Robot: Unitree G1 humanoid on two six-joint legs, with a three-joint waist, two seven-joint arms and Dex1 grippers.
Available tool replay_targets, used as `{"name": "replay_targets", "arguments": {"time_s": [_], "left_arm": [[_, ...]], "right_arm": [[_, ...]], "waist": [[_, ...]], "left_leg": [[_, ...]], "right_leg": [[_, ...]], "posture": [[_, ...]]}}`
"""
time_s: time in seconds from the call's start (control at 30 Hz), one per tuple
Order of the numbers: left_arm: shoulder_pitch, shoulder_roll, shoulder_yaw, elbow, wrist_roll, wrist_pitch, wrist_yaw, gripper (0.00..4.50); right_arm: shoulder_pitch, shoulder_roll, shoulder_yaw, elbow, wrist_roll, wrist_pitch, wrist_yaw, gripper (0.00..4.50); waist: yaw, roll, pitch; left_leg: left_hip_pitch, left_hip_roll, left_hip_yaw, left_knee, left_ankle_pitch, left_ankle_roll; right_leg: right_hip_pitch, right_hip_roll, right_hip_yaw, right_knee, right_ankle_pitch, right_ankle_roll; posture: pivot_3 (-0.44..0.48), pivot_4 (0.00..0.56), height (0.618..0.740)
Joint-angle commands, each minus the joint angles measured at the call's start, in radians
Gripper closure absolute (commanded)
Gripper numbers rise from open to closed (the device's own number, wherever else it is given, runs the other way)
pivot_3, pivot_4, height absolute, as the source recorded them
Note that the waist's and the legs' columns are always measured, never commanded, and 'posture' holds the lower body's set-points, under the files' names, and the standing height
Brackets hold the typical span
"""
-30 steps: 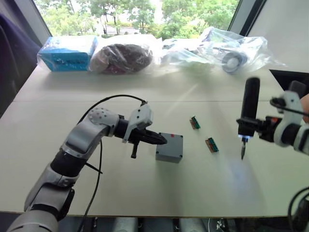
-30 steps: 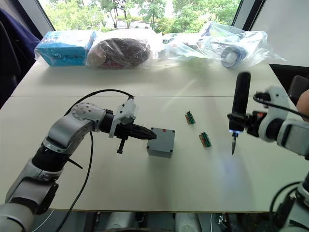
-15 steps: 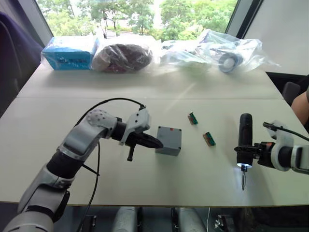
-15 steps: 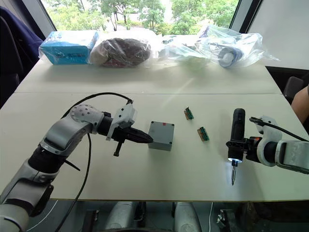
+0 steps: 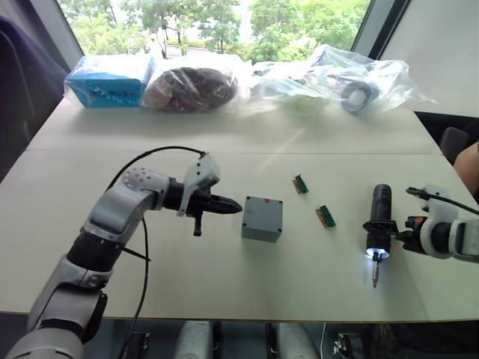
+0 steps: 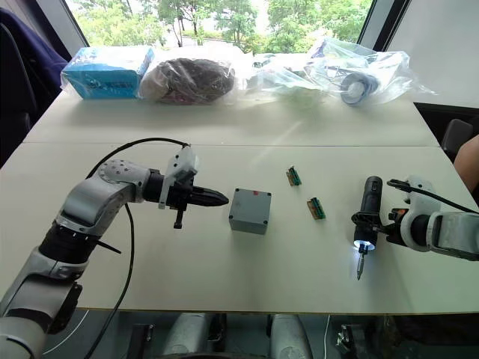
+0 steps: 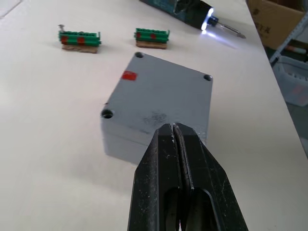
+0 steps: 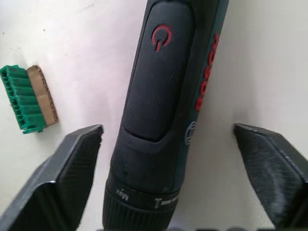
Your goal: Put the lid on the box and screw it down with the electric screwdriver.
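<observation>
The black electric screwdriver [image 5: 378,226] is lying on the table [image 5: 224,284], lit bit pointing toward six o'clock, between the right gripper's [image 8: 185,185] wide-spread fingers.

The desk [image 5: 187,284] is bare in front of the box [image 5: 262,218]. Two small green blocks [image 5: 326,216] lie between the box and the electric screwdriver [image 5: 379,222]. Bags [image 5: 329,75] fill the far edge.

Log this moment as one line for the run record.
lid: on box | screwdriver: on table, lit | right end effector: open | left end effector: shut
</observation>
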Motion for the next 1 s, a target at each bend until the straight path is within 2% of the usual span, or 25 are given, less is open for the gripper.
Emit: {"name": "replay_targets", "arguments": {"time_s": [0.03,0.2,0.33,0.4,0.5,0.63,0.83,1.0], "left_arm": [[-0.034,0.000,0.113,0.016,-0.068,0.061,0.042,4.50],[-0.026,-0.006,0.153,0.044,-0.085,0.083,0.077,4.50],[0.017,0.003,0.031,0.097,0.069,-0.056,0.097,4.50],[0.031,0.001,-0.006,0.110,0.111,-0.098,0.099,4.50],[0.058,-0.014,-0.085,0.138,0.192,-0.182,0.102,4.50],[0.064,-0.046,-0.093,0.132,0.189,-0.187,0.094,4.50],[0.043,-0.094,-0.106,0.131,0.189,-0.191,0.073,4.50],[-0.011,-0.136,-0.132,0.195,0.216,-0.245,0.039,4.50]], "right_arm": [[-0.069,-0.059,-0.044,-0.091,-0.155,-0.044,0.242,0.02],[-0.163,-0.013,-0.108,-0.196,-0.214,-0.141,0.547,0.02],[-0.104,0.022,0.033,-0.459,-0.439,-0.284,0.739,0.02],[-0.081,0.036,0.097,-0.515,-0.518,-0.315,0.781,0.02],[-0.042,0.062,0.267,-0.598,-0.682,-0.362,0.822,0.02],[-0.024,0.102,0.370,-0.604,-0.822,-0.394,0.833,0.02],[-0.049,0.179,0.471,-0.594,-0.942,-0.400,0.871,0.02],[-0.074,0.247,0.483,-0.615,-0.935,-0.367,0.901,0.02]], "waist": [[-0.003,0.000,0.000],[-0.001,0.000,0.000],[0.003,0.000,-0.001],[0.002,-0.001,-0.001],[0.003,-0.001,-0.001],[0.003,-0.001,-0.001],[0.001,-0.002,-0.001],[0.003,-0.002,-0.001]], "left_leg": [[0.000,0.000,0.000,0.000,0.000,0.000],[0.001,0.002,0.000,0.000,0.000,0.000],[0.001,0.002,-0.001,0.000,0.000,0.000],[0.001,0.002,-0.001,0.001,0.000,0.000],[0.000,0.001,0.000,0.003,0.000,0.000],[0.000,0.000,0.000,0.007,0.000,0.000],[0.000,0.001,-0.001,0.016,-0.001,0.001],[0.000,0.001,-0.001,0.016,-0.001,0.001]], "right_leg": [[0.000,0.000,0.000,0.000,0.000,0.000],[0.000,0.002,0.000,0.001,0.000,0.000],[0.000,0.002,0.000,0.002,0.000,0.000],[0.000,0.002,0.000,0.002,0.000,0.000],[0.000,0.001,0.000,0.003,0.000,0.000],[0.000,0.000,0.000,0.007,0.000,-0.001],[0.001,0.001,0.001,0.013,0.000,-0.001],[0.001,0.001,0.001,0.015,0.000,-0.001]], "posture": [[0.000,0.150,0.740],[0.000,0.150,0.740],[0.000,0.150,0.740],[0.000,0.150,0.740],[0.000,0.150,0.740],[0.000,0.150,0.740],[0.000,0.150,0.740],[0.000,0.150,0.740]]}}
